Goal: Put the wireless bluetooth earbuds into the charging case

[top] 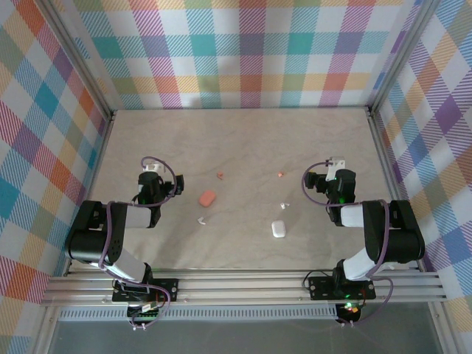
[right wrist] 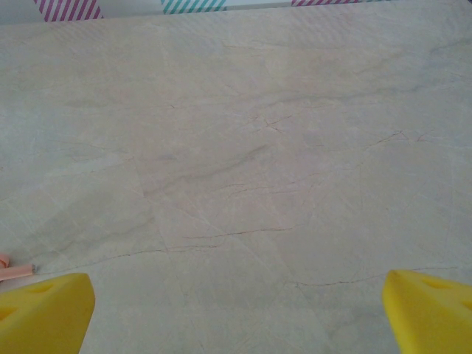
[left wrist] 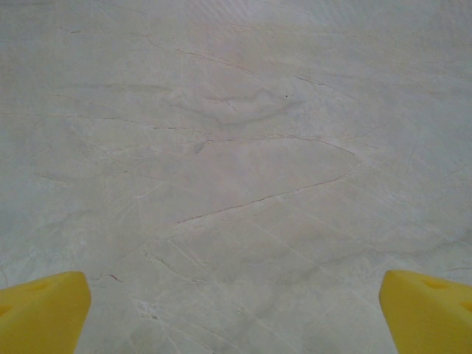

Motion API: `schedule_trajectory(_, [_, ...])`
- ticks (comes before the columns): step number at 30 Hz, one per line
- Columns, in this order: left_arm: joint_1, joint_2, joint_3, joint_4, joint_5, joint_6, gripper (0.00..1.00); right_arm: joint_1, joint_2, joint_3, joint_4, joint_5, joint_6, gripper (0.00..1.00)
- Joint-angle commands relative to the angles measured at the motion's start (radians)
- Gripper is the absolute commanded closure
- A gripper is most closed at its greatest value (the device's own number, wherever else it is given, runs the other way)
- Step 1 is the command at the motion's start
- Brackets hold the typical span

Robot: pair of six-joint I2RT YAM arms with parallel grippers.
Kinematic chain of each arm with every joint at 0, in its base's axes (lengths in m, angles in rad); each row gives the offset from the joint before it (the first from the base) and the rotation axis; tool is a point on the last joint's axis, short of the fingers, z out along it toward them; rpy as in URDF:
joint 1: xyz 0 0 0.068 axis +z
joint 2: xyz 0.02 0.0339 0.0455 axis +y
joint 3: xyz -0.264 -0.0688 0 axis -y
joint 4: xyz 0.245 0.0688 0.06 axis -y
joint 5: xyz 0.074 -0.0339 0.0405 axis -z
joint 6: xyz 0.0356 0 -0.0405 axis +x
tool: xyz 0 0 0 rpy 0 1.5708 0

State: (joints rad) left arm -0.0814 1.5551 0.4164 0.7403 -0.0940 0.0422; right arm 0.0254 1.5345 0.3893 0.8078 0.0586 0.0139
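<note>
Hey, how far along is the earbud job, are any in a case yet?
Done: nothing visible. The left orange earbud, right orange earbud, left white earbud and right white earbud lie loose on the table, apart from the orange case and white case. In hand: nothing; the left hand and right hand are open and empty. Left: picking up and inserting all four.

Desk (left wrist: 236,147) reads matt, stone-look, with faint hairline veins. On the left end effector (left wrist: 232,280), fingers (left wrist: 44,310) in yellow matt plastic. The orange case (top: 207,198) and white case (top: 278,228) look like smooth plastic. Near-edge rail (top: 243,284): brushed metal. The plaid walls (top: 243,51) look cloth-like.
</note>
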Motion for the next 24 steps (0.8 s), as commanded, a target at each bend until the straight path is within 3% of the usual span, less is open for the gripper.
schedule_trajectory(1, [0.01,0.003,0.02,0.034,0.013,-0.005,0.0,-0.006,0.0,0.016,0.034,-0.019,0.002,0.0])
schedule_trajectory(19, [0.017,0.003,0.018,0.034,0.024,-0.006,0.0,-0.007,-0.002,0.014,0.034,-0.023,0.002,0.0])
schedule_trajectory(22, [0.017,-0.034,0.039,-0.032,0.009,-0.013,0.0,-0.006,-0.041,0.05,-0.053,-0.057,-0.013,0.0])
schedule_trajectory(24, [0.016,-0.087,0.099,-0.181,-0.024,-0.031,0.0,-0.005,-0.1,0.122,-0.243,-0.05,-0.01,0.0])
